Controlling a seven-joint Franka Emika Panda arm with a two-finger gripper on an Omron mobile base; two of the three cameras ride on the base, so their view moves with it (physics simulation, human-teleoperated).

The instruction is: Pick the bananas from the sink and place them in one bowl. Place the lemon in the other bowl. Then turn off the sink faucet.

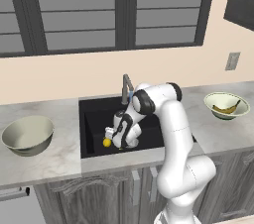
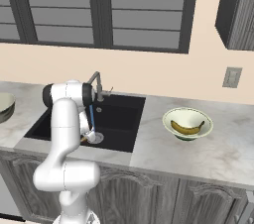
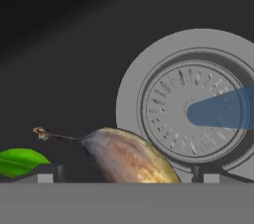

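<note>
Banana (image 3: 130,157) on sink (image 1: 92,119) floor beside drain (image 3: 191,114), between wide-open gripper (image 3: 124,178) fingertips, positioned for grasping.

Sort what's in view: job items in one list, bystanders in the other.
Job: banana in the sink; banana in the pale bowl; pale bowl; lemon; grey-beige bowl; sink; faucet; open claw.
Bystanders: wall outlet; window; cabinets.
</note>
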